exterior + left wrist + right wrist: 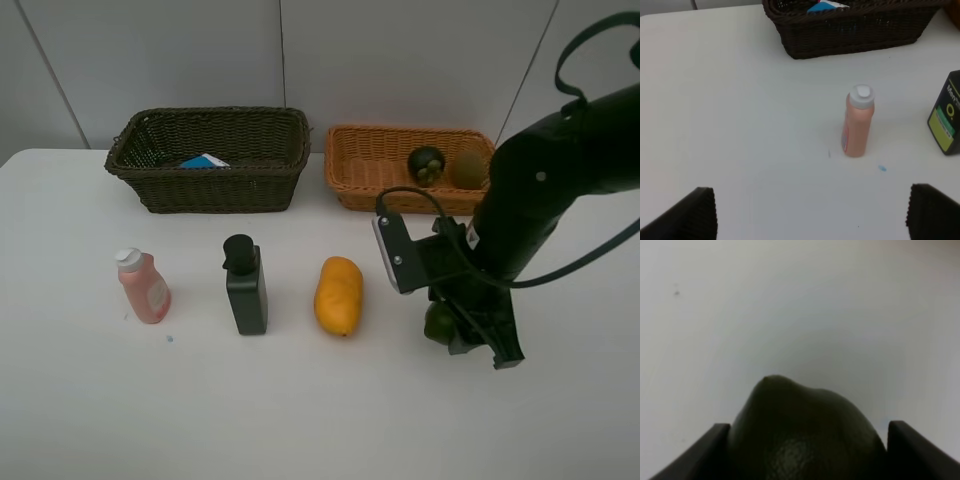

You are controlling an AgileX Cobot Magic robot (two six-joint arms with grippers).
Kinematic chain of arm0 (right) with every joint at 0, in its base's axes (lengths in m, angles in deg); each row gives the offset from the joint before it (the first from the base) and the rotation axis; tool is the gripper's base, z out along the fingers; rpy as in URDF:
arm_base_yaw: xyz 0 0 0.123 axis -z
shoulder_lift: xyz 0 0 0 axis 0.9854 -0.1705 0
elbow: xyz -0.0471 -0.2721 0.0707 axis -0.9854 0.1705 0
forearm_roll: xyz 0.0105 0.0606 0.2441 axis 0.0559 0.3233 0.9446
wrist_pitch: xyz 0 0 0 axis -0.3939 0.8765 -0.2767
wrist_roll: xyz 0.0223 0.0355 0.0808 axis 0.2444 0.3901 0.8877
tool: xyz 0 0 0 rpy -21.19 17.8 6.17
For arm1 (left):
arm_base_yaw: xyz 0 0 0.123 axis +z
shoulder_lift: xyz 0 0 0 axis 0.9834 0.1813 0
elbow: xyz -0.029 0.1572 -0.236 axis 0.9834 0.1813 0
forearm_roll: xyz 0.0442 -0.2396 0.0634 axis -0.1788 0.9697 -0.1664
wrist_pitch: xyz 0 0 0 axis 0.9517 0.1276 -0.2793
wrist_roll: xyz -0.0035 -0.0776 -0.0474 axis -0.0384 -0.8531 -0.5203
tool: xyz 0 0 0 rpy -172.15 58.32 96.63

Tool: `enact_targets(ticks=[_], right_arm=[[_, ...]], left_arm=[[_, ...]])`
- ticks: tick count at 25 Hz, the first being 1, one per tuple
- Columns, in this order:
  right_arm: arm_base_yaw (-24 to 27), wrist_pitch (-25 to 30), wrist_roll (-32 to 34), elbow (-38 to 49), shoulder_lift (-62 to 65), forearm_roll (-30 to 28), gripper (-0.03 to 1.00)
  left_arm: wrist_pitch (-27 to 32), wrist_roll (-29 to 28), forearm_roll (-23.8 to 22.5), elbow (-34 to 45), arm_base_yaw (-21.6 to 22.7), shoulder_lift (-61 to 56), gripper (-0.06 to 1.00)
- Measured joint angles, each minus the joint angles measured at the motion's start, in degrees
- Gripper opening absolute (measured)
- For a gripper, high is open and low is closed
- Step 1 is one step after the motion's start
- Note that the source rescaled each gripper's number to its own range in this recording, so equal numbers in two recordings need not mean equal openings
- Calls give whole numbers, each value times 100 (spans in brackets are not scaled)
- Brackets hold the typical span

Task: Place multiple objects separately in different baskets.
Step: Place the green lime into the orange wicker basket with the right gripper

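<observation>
Two baskets stand side by side at the back of the table (300,420). The dark basket (210,190), on the left, holds a blue and white item (204,161). The orange basket (380,190), on the right, holds the mangosteen (427,163) and the kiwi (467,168), just beside each other.

In front of the baskets, the pink bottle (144,287), pump bottle (245,286) and mango (339,295) sit in a row, well apart. Both bottles stand upright.

Right of the mango, the right gripper (807,427) is a little above the table with its jaws pinching the lime (438,322), one finger against each side. Whether the lime touches the table I cannot tell.

The left gripper (813,188) hangs over bare table near the pink bottle, jaws spread wide with nothing between them.
</observation>
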State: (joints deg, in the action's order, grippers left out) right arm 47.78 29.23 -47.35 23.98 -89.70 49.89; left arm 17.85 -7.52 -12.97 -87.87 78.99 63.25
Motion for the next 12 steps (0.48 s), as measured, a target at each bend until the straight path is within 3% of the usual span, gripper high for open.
enact_targets(ticks=[5,12], right_arm=[[0,107,456,-760,-5,0,69],[97,-24,520,-1590,-5,103,69]], left_arm=[[0,0,0,0,0,0,100],[0,0,0,0,0,0,100]])
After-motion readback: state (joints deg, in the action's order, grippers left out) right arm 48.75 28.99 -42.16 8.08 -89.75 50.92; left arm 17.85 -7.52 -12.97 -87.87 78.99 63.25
